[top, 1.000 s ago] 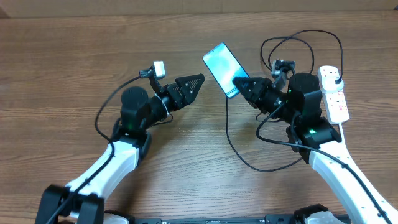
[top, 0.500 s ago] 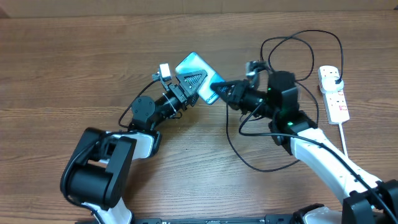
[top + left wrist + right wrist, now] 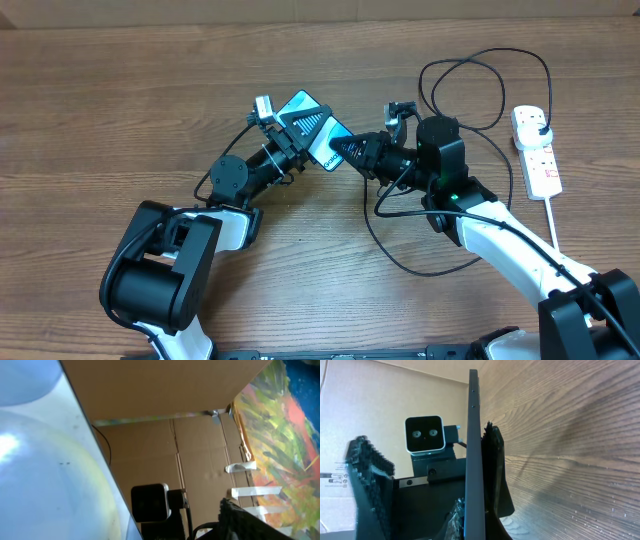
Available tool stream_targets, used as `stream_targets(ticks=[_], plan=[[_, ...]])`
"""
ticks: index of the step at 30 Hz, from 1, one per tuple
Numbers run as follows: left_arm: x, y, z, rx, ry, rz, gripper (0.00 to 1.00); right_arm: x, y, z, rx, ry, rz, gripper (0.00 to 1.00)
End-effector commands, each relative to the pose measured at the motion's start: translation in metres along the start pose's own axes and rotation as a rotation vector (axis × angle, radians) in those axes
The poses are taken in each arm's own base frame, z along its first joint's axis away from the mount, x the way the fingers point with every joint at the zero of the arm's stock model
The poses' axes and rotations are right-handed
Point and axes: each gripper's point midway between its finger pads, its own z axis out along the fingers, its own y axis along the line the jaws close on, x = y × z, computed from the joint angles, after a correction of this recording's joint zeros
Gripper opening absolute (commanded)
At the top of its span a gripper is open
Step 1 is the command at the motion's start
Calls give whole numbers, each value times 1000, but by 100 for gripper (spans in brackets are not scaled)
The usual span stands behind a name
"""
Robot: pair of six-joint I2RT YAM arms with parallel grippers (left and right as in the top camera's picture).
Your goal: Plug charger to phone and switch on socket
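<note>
Both arms reach in well above the middle of the table (image 3: pixel 90 90), wrists angled so they meet nose to nose. The right gripper (image 3: pixel 341 152) is clamped on the text end of the phone (image 3: pixel 297 104), which hangs tilted off the wood.

The left gripper (image 3: pixel 306 127) straddles the phone's other end with jaws apart. In the right wrist view one finger (image 3: pixel 367 485) stands clear of the screen side, and the other sits right by the back.

The charger (image 3: pixel 487 52) cable loops near the far right corner and runs to the socket (image 3: pixel 540 160) by the right edge; its connector tip can't be made out.
</note>
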Motion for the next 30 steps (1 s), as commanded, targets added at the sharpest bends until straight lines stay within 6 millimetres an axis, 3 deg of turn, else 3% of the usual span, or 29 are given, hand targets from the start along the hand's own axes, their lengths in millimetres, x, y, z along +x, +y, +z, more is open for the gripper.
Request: stream_targets(ticks=[1, 6, 9, 11, 15, 22, 30], plan=[[4, -14, 6, 45, 29, 20, 76, -7, -3, 0, 26, -50, -56, 4], [4, -17, 6, 57, 30, -5, 70, -15, -10, 0, 64, -101, -64, 4], [2, -17, 6, 58, 19, -23, 53, -20, -12, -1, 81, -129, -63, 4], [0, -17, 6, 60, 8, -35, 49, -23, -14, -2, 90, -146, -63, 4], [-2, -18, 6, 61, -5, -42, 47, -25, -16, -2, 102, -160, -60, 4], [-5, -18, 6, 63, -15, -42, 41, -22, -38, -5, 193, -164, -10, 4], [-16, -22, 0, 76, -45, -52, 41, -23, -39, -5, 199, -170, -5, 4]])
